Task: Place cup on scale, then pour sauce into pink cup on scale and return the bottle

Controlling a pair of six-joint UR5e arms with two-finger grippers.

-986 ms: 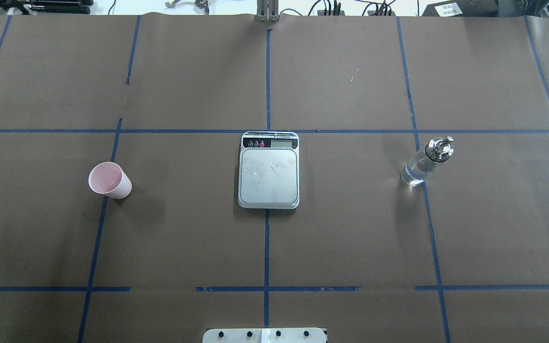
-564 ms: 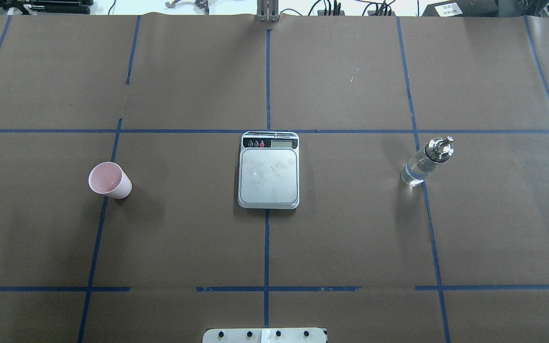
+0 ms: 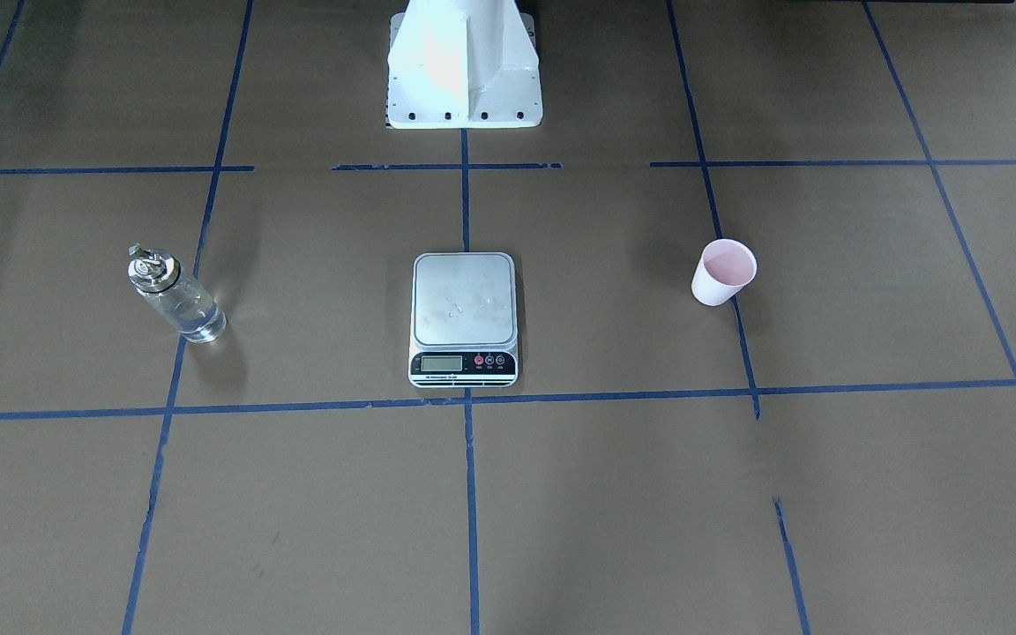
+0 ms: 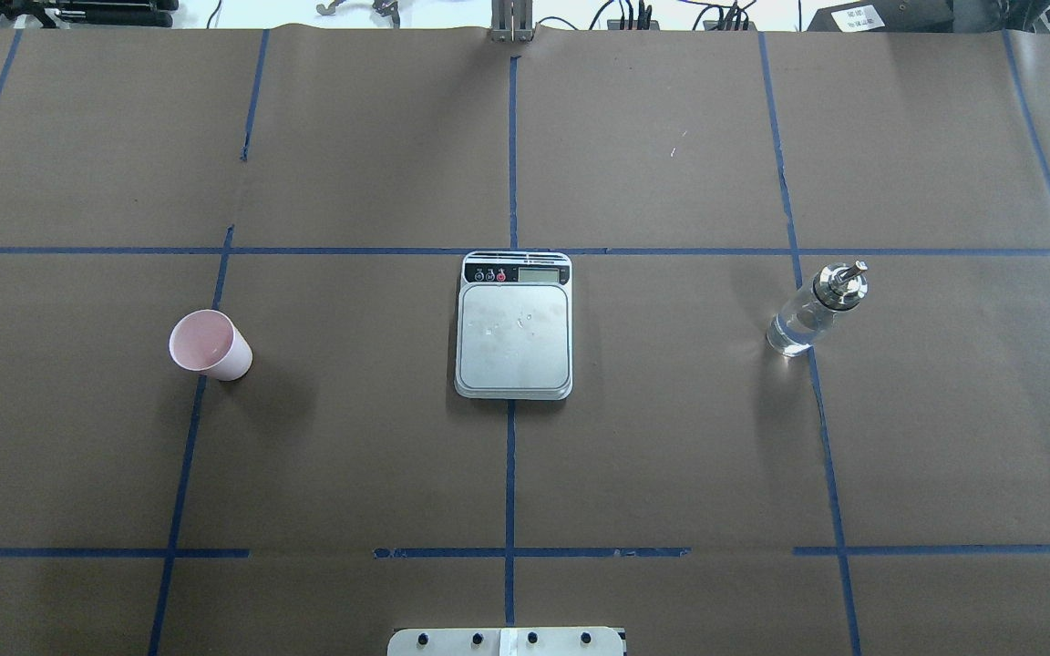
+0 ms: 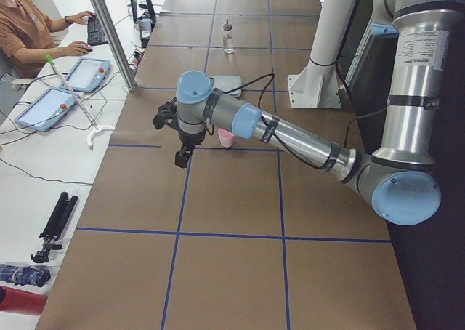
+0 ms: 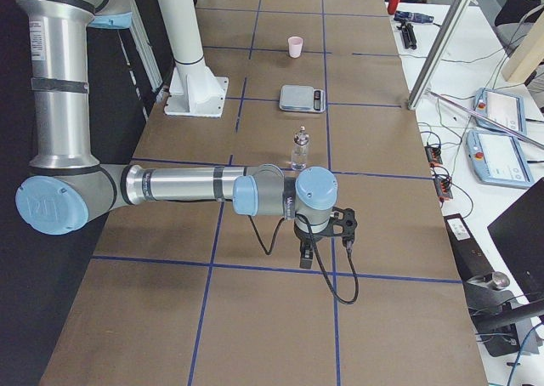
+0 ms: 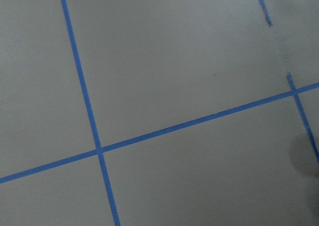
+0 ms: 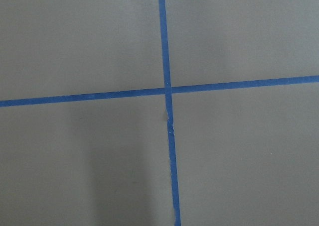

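Observation:
The pale pink cup (image 4: 209,344) (image 3: 723,272) stands upright on the brown table, far to the left of the scale (image 4: 514,337) (image 3: 463,304), whose silver platform is bare. The glass bottle (image 4: 812,310) (image 3: 175,298) with clear sauce (image 4: 794,328) stands upright far to the scale's right. Neither arm shows from overhead. In the exterior left view my left gripper (image 5: 182,157) hangs over the table just short of the cup (image 5: 226,138). In the exterior right view my right gripper (image 6: 306,254) hangs short of the bottle (image 6: 299,150). Whether either is open or shut I cannot tell.
Blue tape lines grid the brown paper. The white robot base (image 3: 464,70) stands on the near side of the scale. A person (image 5: 29,25) sits at a side desk with tablets (image 5: 43,108). A metal post (image 5: 109,32) rises at the table's far edge.

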